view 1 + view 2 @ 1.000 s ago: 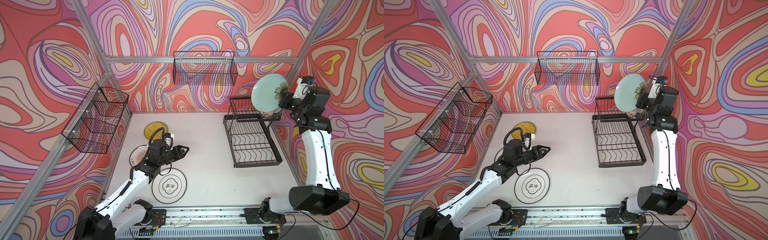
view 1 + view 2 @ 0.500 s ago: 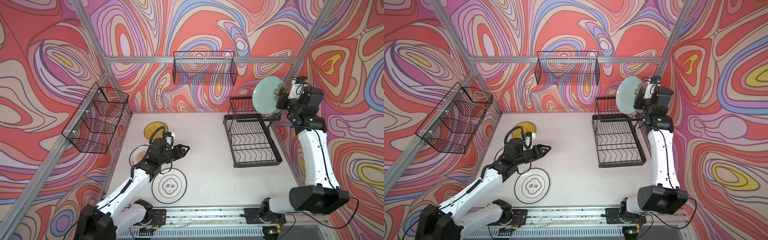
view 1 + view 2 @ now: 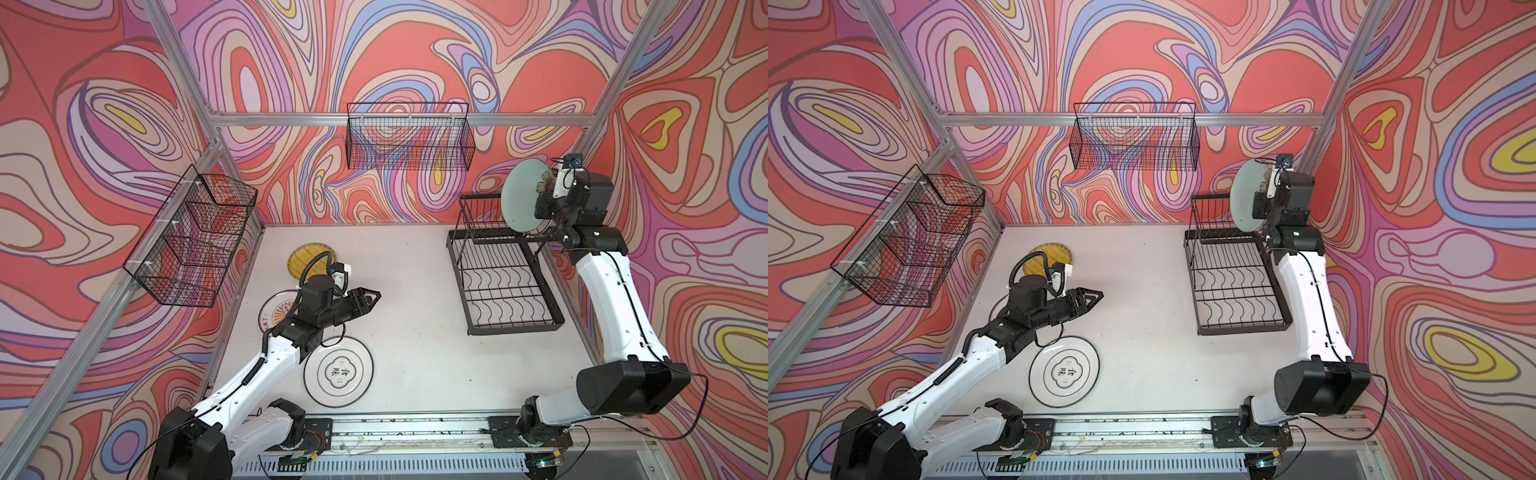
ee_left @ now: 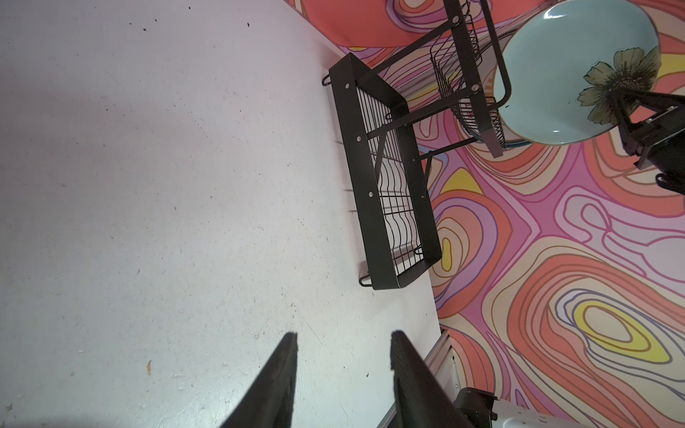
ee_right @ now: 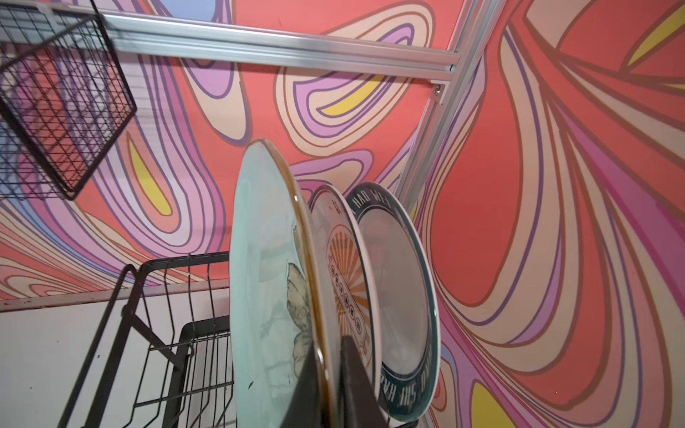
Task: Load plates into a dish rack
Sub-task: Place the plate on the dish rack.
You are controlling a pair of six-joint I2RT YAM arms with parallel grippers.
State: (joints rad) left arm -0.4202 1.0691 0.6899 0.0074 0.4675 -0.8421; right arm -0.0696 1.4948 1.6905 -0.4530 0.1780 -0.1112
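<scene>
- The right gripper [image 5: 331,385] is clamped on the rim of the pale green plate [image 5: 267,296]. One finger lies on the flowered face and the other behind it, and the picture's edge cuts off both fingers' bases.
- The plate stands on edge, with its thin golden rim line turned toward the wrist camera. A top view shows mostly its plain pale disc [image 3: 521,197] and part of the flower, while the left wrist view shows the olive flower [image 4: 567,70] right under the fingers.
- Its lower edge is at the raised upper tier of the dish rack [image 3: 503,286]. The tier's frame hides that edge, so I cannot tell whether it sits in a slot.
- Just behind the held plate, two more stand upright in the same tier: an orange-sunburst plate [image 5: 344,281], then the white plate with dark lettered rim [image 5: 404,296]. Each is partly covered by the one in front, and the lettering reads only in fragments.
- The left gripper [image 3: 374,297], well apart from the rack, hangs above the tabletop [image 3: 415,332] with its jaws partly apart and nothing between them.
- Under that arm a second orange-sunburst plate [image 3: 272,318] lies flat, largely hidden.
- Behind the wrist lies the yellow striped plate [image 3: 297,262], crossed by a cable.
- Beside the forearm the white plate with Chinese characters [image 3: 338,372] lies flat and almost wholly in view.
</scene>
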